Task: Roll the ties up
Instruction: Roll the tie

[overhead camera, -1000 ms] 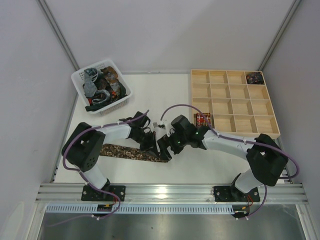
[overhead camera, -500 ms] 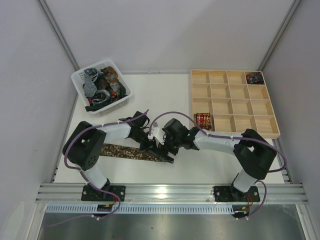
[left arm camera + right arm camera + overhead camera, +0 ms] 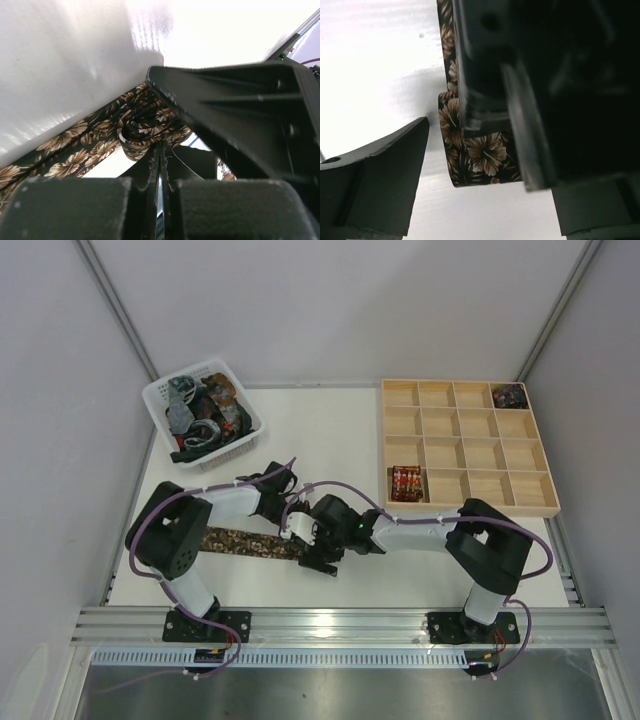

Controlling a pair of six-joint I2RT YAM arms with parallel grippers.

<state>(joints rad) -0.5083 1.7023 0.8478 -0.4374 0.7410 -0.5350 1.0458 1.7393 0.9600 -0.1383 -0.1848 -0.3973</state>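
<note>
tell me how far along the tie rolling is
Done: the wooden tray holds a red roll and a dark roll. In hand: the floral tie lies mostly flat, only its end curled at the closed left gripper; the right gripper stands open beside it. Left: finishing that roll, plus the basket of loose ties.
</note>
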